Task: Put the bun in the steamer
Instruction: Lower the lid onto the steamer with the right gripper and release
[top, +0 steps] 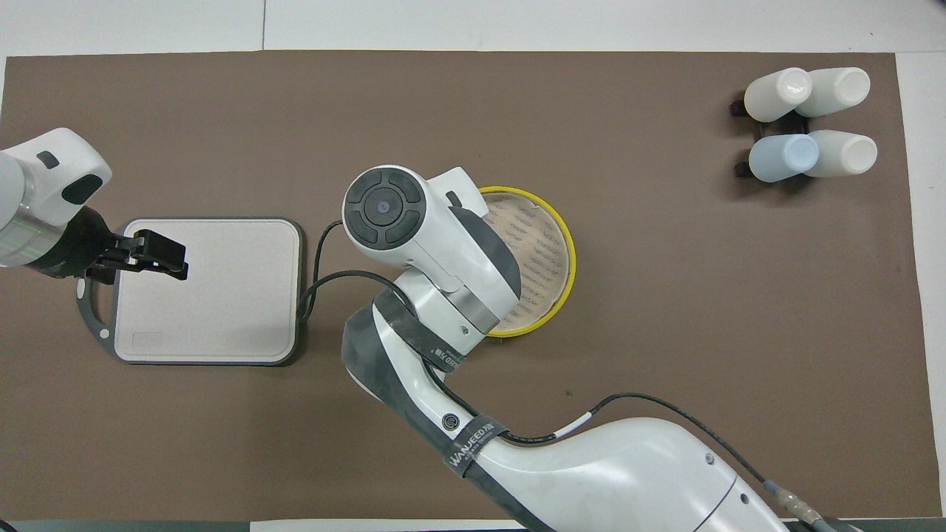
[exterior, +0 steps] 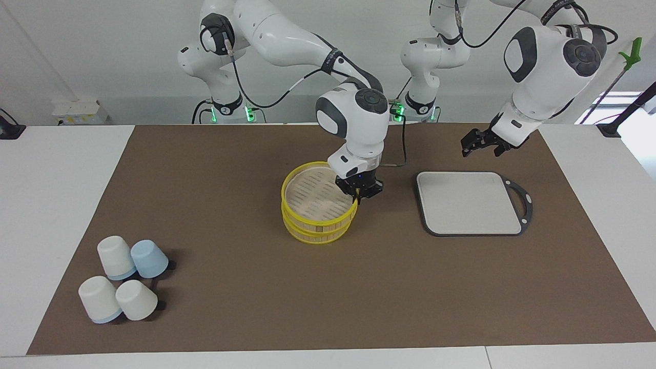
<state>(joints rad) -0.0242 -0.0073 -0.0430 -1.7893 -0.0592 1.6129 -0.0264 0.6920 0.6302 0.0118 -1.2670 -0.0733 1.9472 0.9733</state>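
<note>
You should treat this task as unfinished: no bun shows anywhere in either view. It is not on the steamer's (exterior: 320, 228) top floor, where that floor is visible. It is not on the tray (exterior: 469, 202), and it is not loose on the tabletop (exterior: 230, 154). If there is a bun, the likeliest hiding place is in or under the right gripper (exterior: 360, 193), but that is only my guess.

The right gripper is down at the steamer's rim, on the side toward the left arm's end of the tabletop, with the yellow rim passing right by its tip. The wrist blocks it from above. It is nearly closed, most likely pinching something, but you cannot tell from here whether it is touching the rim at all. I judge the job to be at the delivery step. What is left is for the bun to be seen lying on the slats and for the arm to come clear.

The left gripper (exterior: 479, 143) waits in the air by the tray, toward its handle end, open and holding nothing.

Containers:
- The steamer stands two tiers high near the middle of the tabletop. The visible part of its top slatted floor is bare, and the part nearest the right gripper is covered by the arm. The lower tier's inside is hidden.
- The grey tray lies well apart from it toward the left arm's end, with nothing on it.
- Four cups (exterior: 117, 256) sit upturned in a cluster toward the right arm's end, farther from the robots than the steamer. Their mouths are down, so their insides do not show.
</note>
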